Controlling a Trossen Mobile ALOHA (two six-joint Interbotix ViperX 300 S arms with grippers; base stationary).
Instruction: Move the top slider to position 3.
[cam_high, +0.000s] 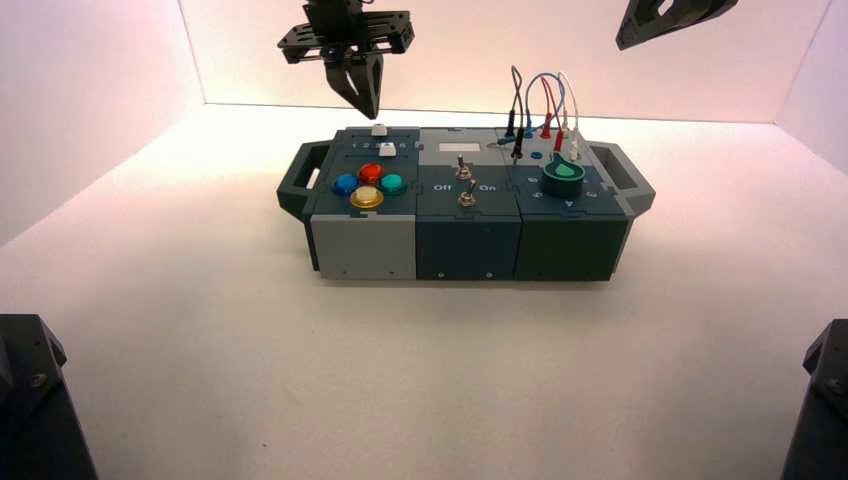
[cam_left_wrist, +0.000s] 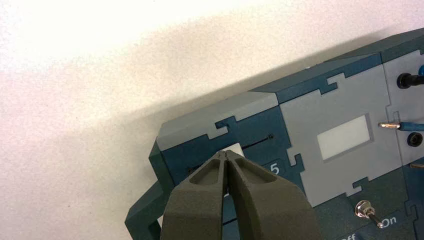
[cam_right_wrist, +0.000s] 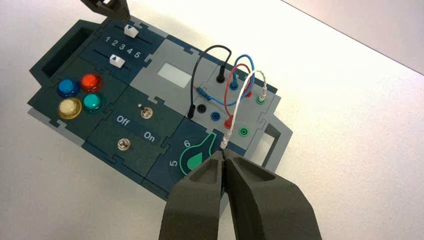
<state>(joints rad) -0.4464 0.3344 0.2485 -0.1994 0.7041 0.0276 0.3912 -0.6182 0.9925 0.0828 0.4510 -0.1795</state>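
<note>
The top slider (cam_high: 379, 129) is a small white knob in the far slot at the box's left end. In the right wrist view the top slider (cam_right_wrist: 131, 31) stands about mid-slot, roughly level with the printed 3 (cam_right_wrist: 122, 46) of the 1-to-5 scale. My left gripper (cam_high: 362, 100) hangs shut and empty just above and behind it. In the left wrist view its tips (cam_left_wrist: 227, 154) overlap the white knob (cam_left_wrist: 235, 149); I cannot tell whether they touch. My right gripper (cam_high: 670, 20) is parked high at the back right, shut (cam_right_wrist: 223, 154) on nothing.
A second white slider (cam_right_wrist: 116, 60) lies below the digits, with four coloured buttons (cam_high: 368, 185) in front. Two toggle switches (cam_high: 465, 185) marked Off and On sit mid-box. A green knob (cam_high: 563, 175) and looping wires (cam_high: 540, 105) occupy the right end.
</note>
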